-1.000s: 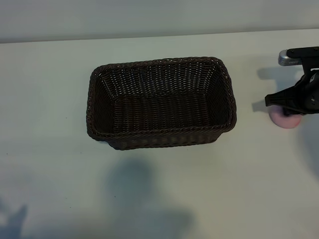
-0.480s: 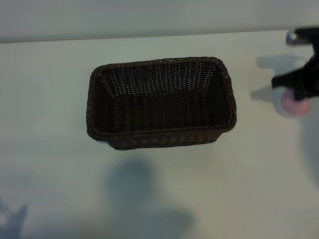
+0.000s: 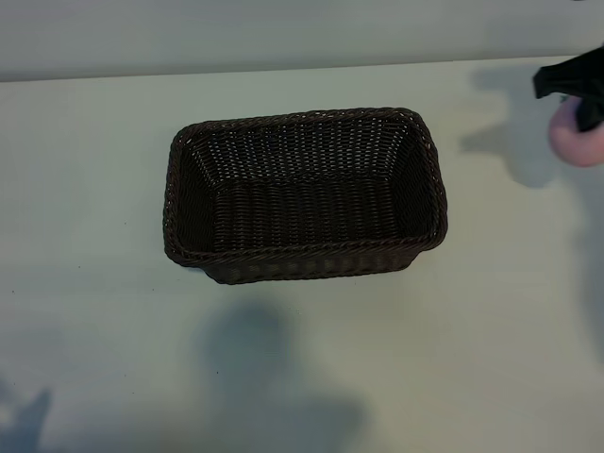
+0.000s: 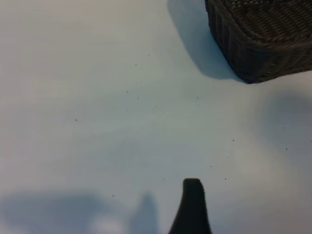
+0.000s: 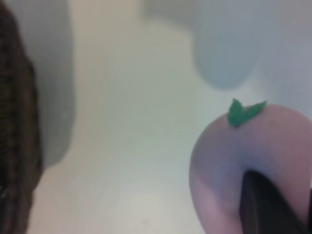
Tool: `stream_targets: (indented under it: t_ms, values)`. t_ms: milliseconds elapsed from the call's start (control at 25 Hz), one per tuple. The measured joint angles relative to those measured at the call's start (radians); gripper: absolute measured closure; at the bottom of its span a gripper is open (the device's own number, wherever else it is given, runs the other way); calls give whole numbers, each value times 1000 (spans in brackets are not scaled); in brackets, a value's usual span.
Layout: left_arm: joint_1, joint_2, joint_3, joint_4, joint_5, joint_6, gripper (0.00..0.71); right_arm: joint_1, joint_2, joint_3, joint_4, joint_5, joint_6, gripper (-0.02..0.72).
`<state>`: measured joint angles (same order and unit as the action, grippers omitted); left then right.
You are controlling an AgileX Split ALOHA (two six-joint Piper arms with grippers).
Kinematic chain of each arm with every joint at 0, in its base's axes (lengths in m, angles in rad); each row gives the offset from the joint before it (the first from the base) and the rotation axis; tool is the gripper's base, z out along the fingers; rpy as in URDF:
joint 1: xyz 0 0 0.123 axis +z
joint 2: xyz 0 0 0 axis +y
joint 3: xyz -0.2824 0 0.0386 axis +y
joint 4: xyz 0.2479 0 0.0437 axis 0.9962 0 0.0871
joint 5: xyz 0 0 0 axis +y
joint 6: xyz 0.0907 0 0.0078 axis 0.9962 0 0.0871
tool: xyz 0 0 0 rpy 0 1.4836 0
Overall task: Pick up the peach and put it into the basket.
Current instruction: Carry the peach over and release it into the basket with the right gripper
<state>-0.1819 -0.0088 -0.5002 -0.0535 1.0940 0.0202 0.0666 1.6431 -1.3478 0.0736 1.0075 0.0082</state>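
The peach [image 3: 578, 142] is a small pale pink ball at the far right edge of the exterior view, lifted off the table. My right gripper [image 3: 581, 111] is shut on it from above. In the right wrist view the peach [image 5: 243, 161] has a green leaf on top, and a black finger [image 5: 265, 207] presses into its side. The dark brown wicker basket [image 3: 307, 253] stands empty mid-table, well to the left of the peach. My left arm is outside the exterior view. Its wrist view shows one black finger [image 4: 191, 207] over bare table, with nothing beside it.
A basket corner [image 4: 258, 44] shows in the left wrist view, and the basket's side [image 5: 14, 146] in the right wrist view. The pale table [image 3: 491, 359] is bare around the basket. Shadows lie along its front edge.
My right gripper has closed on the peach and lifted it off the table. The basket and left arm have stayed still.
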Motion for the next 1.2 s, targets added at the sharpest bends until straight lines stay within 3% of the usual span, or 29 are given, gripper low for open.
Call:
stream_targets:
  t_ms: [120,400,680,920,1200]
  values:
    - [20,0,0,0,0,0,112,78,0,-21,39,8,-8,658]
    - [139,0,0,0,0,1,112,314,4,-64,84,4,-1,658]
    - [148,0,0,0,0,3,112,435,93,-111,87,-68,7,658]
    - [148,0,0,0,0,3,112,454,243,-134,87,-196,2,658]
    - [148,0,0,0,0,3,112,454,355,-166,86,-249,-15,646]
